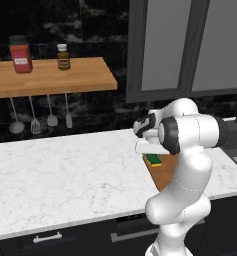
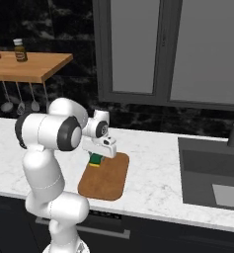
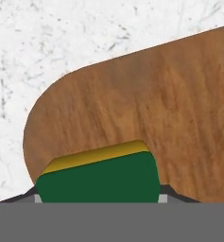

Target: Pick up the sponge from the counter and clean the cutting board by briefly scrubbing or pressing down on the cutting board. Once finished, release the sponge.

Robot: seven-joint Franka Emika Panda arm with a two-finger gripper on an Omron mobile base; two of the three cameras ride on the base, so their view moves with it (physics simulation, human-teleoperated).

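Near the cutting board's [image 3: 146, 104] rounded corner, gripper [image 3: 98, 201] clamps sponge [image 3: 98, 177].

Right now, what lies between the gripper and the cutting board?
The sponge, green side facing the hand view's camera, sits in the gripper over the cutting board's rounded corner. Contact isn't clear.

The left base view looks forward and down from behind the white arm's left side; the right base view does likewise from its right (both share the white marble-look counter [image 1: 65, 175] and flat brown wooden cutting board [image 2: 106, 180]). The hand view sits close above that board.
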